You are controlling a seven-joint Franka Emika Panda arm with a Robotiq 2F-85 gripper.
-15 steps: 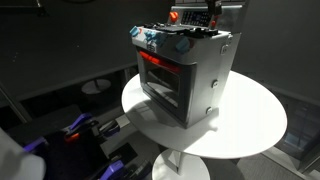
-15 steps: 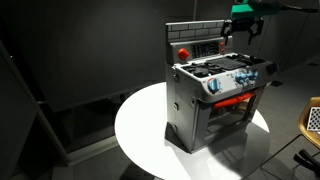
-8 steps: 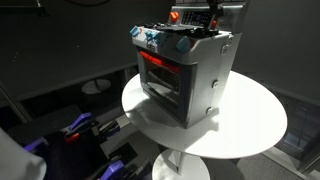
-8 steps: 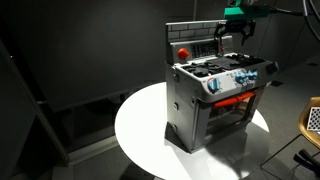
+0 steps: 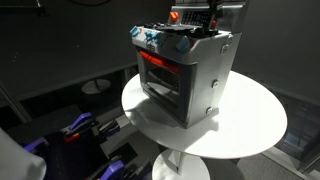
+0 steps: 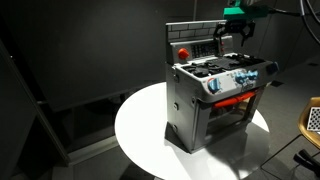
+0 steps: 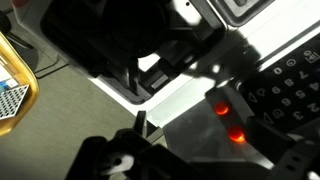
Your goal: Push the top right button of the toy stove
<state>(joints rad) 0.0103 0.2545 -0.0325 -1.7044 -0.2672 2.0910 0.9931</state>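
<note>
Dark room, round table (image 6: 140,130) bears the toy stove (image 6: 215,95); gripper (image 6: 232,38) poised at the stove's back panel (image 6: 197,42) to press a button, its fingers apart

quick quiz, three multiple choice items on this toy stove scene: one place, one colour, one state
1. Where is the hand? A at the toy stove's back panel B on the floor C under the stove
2. Oven door handle colour? A green B red C yellow
3. How does the stove stand? A upright on the round white table B on its side C upside down
Answers: 1 A, the hand hangs by the panel's top; 2 B, the handle shows red; 3 A, the cooktop faces up.
</note>
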